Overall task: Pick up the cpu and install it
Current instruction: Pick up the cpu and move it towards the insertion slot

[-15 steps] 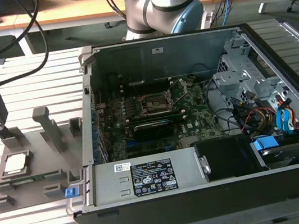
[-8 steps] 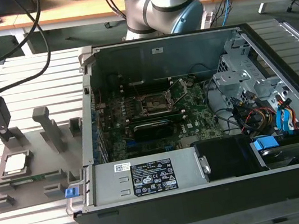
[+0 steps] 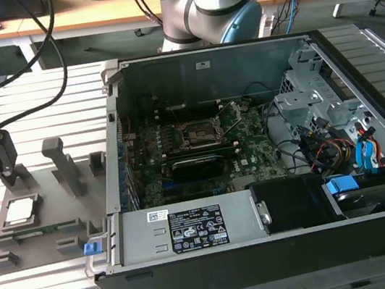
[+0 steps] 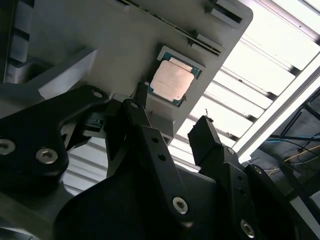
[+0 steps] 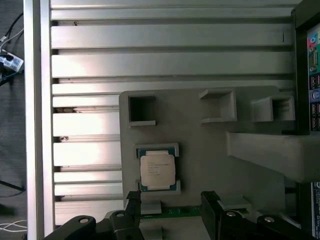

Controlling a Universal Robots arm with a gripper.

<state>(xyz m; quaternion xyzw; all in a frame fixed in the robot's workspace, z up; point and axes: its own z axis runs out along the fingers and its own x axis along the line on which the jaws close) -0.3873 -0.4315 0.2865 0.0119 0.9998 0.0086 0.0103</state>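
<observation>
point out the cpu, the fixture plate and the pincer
cpu (image 5: 157, 167): first wrist view, middle of its metal top
fixture plate (image 5: 200, 145): first wrist view, bare grey surface beside the cpu
pincer (image 5: 171, 199): first wrist view, midway between its fingertips

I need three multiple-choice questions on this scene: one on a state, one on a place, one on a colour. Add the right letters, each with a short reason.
1. The fingers near the cpu are: A) apart and empty; B) shut on it; C) shut on a cable.
2. The cpu lies: A) between the fingers; B) on the grey fixture plate; C) on a shelf.
3. The cpu's top is: A) black; B) silvery-white; C) blue.
Answers: 1 A, a bare gap shows between them; 2 B, it sits in the plate's recess; 3 B, pale metal in the first wrist view.
</observation>
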